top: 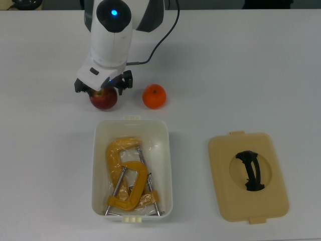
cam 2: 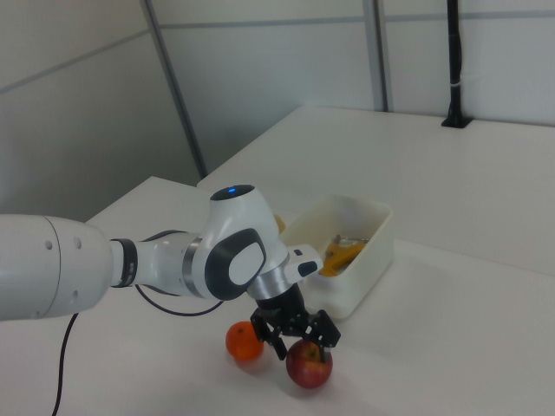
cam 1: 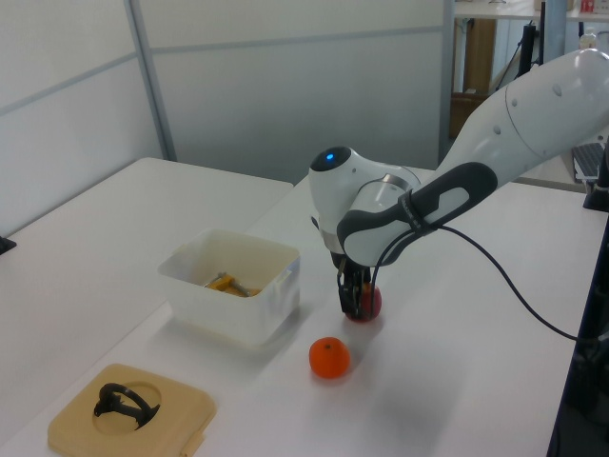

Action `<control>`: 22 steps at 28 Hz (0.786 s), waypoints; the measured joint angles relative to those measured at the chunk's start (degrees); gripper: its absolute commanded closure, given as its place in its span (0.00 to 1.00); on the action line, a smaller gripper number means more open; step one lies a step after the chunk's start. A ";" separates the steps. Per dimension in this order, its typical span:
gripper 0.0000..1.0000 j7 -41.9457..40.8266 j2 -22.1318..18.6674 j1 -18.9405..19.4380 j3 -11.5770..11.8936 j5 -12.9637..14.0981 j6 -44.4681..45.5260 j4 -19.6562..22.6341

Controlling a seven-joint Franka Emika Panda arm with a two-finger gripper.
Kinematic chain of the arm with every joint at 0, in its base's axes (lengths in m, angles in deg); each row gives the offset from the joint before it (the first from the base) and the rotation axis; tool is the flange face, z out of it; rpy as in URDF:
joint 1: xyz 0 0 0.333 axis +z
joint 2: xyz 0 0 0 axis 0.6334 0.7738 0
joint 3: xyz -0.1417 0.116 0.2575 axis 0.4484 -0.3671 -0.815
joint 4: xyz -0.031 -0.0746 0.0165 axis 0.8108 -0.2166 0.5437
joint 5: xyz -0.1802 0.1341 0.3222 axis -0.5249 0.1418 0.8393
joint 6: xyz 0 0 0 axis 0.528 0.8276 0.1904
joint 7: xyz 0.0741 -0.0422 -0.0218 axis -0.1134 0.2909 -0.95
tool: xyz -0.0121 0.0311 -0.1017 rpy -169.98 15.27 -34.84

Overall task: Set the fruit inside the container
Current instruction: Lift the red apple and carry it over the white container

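Two fruits sit beside the white tub [top: 168, 150]: an apple [top: 104, 99] and an orange [top: 154, 96]. Spread fingers of the gripper [top: 103, 87] straddle the apple, gripping nothing.

One dark red apple [top: 104, 99], one bright orange orange [top: 154, 96], one white rectangular plastic tub [top: 132, 128], two yellow metal C-clamps [top: 125, 173], one flat beige lid [top: 248, 176].

The pincer [top: 102, 90] straddles the apple [top: 104, 99]; in the top view, the orange [top: 154, 96] lies right, the container [top: 132, 168] below.
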 measured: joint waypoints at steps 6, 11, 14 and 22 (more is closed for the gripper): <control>0.00 0.00 1.04 -0.50 0.07 -0.52 0.00 -0.53; 0.00 0.00 2.35 -0.79 0.07 -1.64 0.00 -0.74; 0.26 0.00 2.63 -0.94 0.08 -1.86 0.00 -0.83; 0.99 0.00 2.60 -0.96 0.07 -1.98 0.00 -1.27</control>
